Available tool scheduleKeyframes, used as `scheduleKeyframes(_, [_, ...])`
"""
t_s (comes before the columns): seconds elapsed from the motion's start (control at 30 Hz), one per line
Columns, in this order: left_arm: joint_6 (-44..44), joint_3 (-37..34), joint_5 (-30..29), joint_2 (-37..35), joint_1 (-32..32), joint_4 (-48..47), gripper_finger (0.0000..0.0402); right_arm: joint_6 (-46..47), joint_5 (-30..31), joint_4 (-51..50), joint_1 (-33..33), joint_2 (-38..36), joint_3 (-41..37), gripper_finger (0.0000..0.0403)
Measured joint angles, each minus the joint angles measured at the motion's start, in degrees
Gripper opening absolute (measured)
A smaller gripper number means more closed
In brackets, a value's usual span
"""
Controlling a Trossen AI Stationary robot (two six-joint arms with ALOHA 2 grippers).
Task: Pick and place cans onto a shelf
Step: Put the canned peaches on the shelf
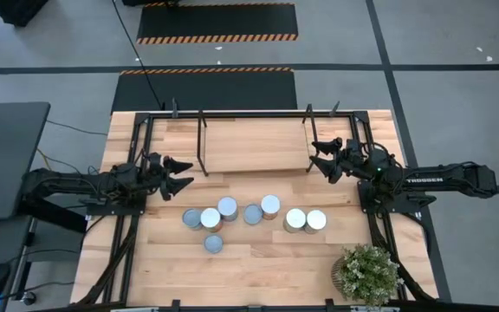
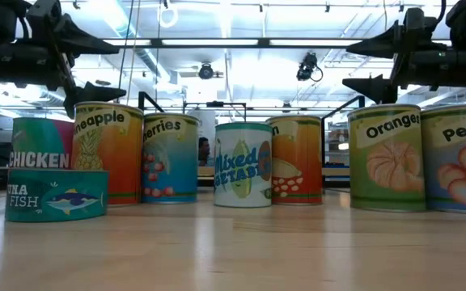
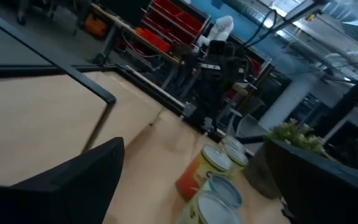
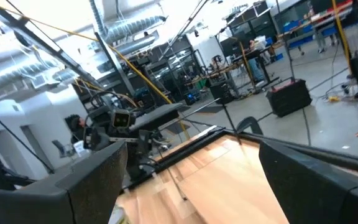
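Several cans with silver-grey lids (image 1: 251,214) stand upright on their bases in a loose cluster at the table's middle; the low view shows their printed labels (image 2: 243,165), and one low tuna tin (image 2: 56,195) sits nearest. The light-wood shelf (image 1: 254,146) with black posts stands at the table's far middle. My left gripper (image 1: 183,175) is open and empty, hovering left of the shelf, above and far-left of the cans. My right gripper (image 1: 317,157) is open and empty, hovering by the shelf's right end.
A small potted green plant (image 1: 368,273) stands at the table's near right corner. A black metal frame (image 1: 150,117) runs along the table's far edge and sides. Bare tabletop (image 1: 258,269) lies in front of the cans.
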Motion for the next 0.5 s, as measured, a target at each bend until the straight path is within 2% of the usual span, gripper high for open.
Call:
scheduleKeyframes(0.13, [2.4,0.0,-1.0,0.0,0.0,0.1,0.0393,-0.3,-0.2,0.0,0.5,0.0,0.0,0.0373])
scheduleKeyframes(0.33, [3.8,0.0,-3.4,0.0,0.0,0.4,0.0393,1.3,-6.7,0.0,2.1,0.0,0.0,0.0373])
scheduleKeyframes(0.5, [5.4,0.0,-8.5,0.0,0.2,-0.3,0.0393,2.6,-6.4,0.0,4.1,0.0,0.0,0.0373])
